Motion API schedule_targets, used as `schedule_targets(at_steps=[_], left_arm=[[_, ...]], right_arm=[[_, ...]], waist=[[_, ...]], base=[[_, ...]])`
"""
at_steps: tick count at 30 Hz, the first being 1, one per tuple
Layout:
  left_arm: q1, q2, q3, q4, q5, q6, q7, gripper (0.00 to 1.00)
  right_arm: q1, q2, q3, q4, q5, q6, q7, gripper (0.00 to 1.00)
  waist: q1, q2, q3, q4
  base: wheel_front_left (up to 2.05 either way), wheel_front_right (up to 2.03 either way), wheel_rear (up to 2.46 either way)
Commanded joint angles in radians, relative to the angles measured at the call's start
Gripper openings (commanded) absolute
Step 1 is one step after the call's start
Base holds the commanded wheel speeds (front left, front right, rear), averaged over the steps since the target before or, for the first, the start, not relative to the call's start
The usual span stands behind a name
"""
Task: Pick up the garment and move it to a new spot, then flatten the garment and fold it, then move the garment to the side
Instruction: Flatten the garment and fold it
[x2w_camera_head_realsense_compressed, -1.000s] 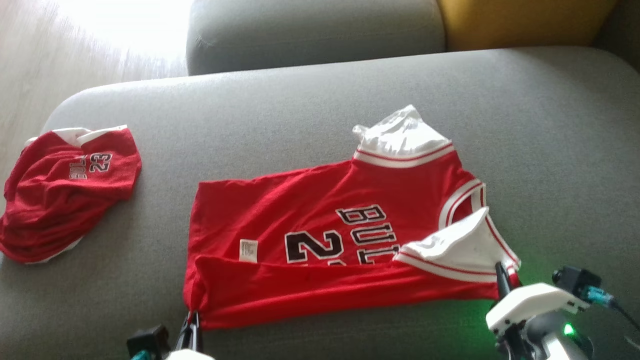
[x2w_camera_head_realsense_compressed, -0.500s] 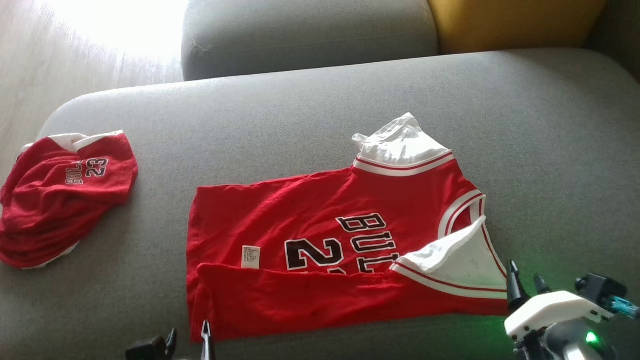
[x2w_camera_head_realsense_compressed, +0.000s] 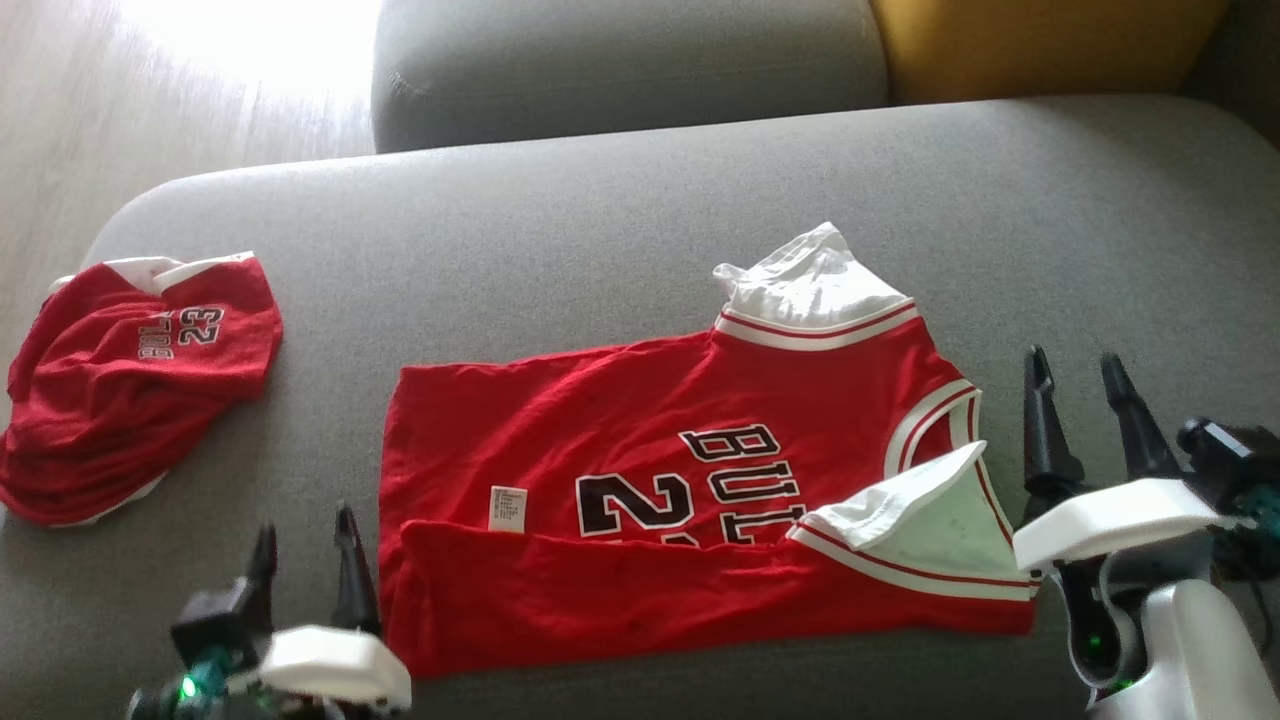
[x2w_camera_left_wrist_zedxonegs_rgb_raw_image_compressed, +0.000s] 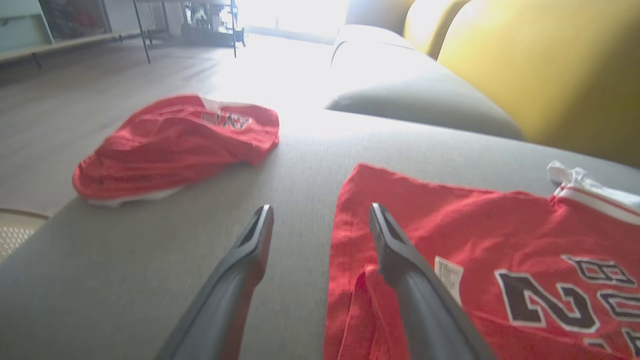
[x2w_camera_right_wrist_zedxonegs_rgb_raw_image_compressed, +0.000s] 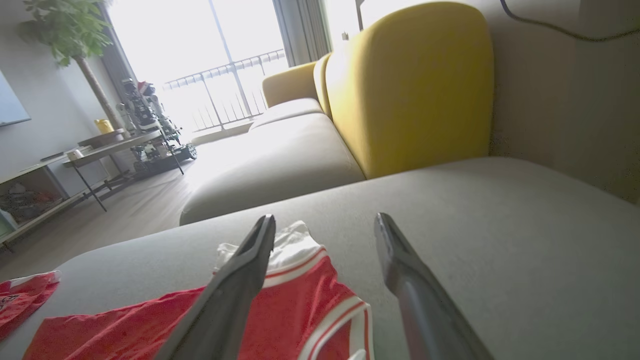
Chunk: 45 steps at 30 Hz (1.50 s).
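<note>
You see the garment (x2w_camera_head_realsense_compressed: 650, 450) as thin, matt red cloth with white ribbed trim (x2w_camera_head_realsense_compressed: 815, 330) and a small papery label (x2w_camera_head_realsense_compressed: 508, 508). The sofa seat (x2w_camera_head_realsense_compressed: 600, 230) under it is matt grey woven fabric, slightly rough. At its left edge, the other red garment (x2w_camera_head_realsense_compressed: 120, 400) looks coarser-knit. The left gripper's (x2w_camera_head_realsense_compressed: 305, 525) fingers (x2w_camera_left_wrist_zedxonegs_rgb_raw_image_compressed: 400, 260) are smooth dark plastic, dully shiny.
</note>
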Motion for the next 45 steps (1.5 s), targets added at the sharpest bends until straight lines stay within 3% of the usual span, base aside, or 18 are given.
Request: schedule_targets(at_steps=[1, 6, 11, 14, 19, 25, 30, 45], left_arm=[[-0.06, 0.007, 0.04, -0.055, 0.018, 0.004, -0.006, 1.0], [-0.065, 0.005, 0.039, -0.162, 0.08, -0.003, -0.006, 1.0], [-0.067, 0.005, 0.022, -0.154, 0.107, 0.006, -0.006, 1.0], [-0.12, 0.005, 0.006, -0.027, 0.141, 0.03, -0.006, 1.0], [-0.229, 0.018, -0.006, 0.094, 0.165, 0.025, -0.006, 1.0], [-0.409, 0.065, -0.002, 0.26, 0.191, 0.031, -0.005, 1.0], [-0.516, 0.105, 0.009, 0.389, 0.211, 0.062, 0.007, 1.0], [-0.644, 0.119, -0.013, 0.594, 0.208, 0.06, 0.003, 1.0]], right_arm=[[-0.004, -0.01, 0.035, -0.06, -0.015, 0.0, -0.016, 1.0], [0.02, -0.01, 0.089, -0.17, -0.052, 0.0, -0.056, 1.0], [0.039, -0.01, 0.135, -0.21, -0.085, 0.0, -0.072, 1.0], [0.033, -0.01, 0.148, -0.239, -0.095, 0.0, -0.071, 1.0], [0.018, -0.01, 0.152, -0.261, -0.102, 0.0, -0.07, 1.0], [-0.007, -0.01, 0.169, -0.282, -0.096, 0.0, -0.074, 1.0], [-0.019, -0.01, 0.174, -0.284, -0.1, 0.0, -0.075, 1.0], [-0.031, -0.01, 0.158, -0.261, -0.101, 0.0, -0.083, 1.0]], waist=[[0.0, -0.0001, 0.003, -0.001], [0.0, -0.0001, 0.018, -0.005], [0.0, -0.0001, 0.052, -0.019], [0.0, -0.0001, 0.107, -0.038], [0.0, -0.0001, 0.16, -0.063], [0.0, -0.0001, 0.226, -0.101], [0.0, -0.0001, 0.265, -0.123], [0.0, -0.0001, 0.306, -0.131]], base=[[0.0, 0.0, 0.0], [0.0, 0.0, 0.0], [0.0, 0.0, 0.0], [0.0, 0.0, 0.0], [0.0, 0.0, 0.0], [0.0, 0.0, 0.0], [0.0, 0.0, 0.0], [0.0, 0.0, 0.0]])
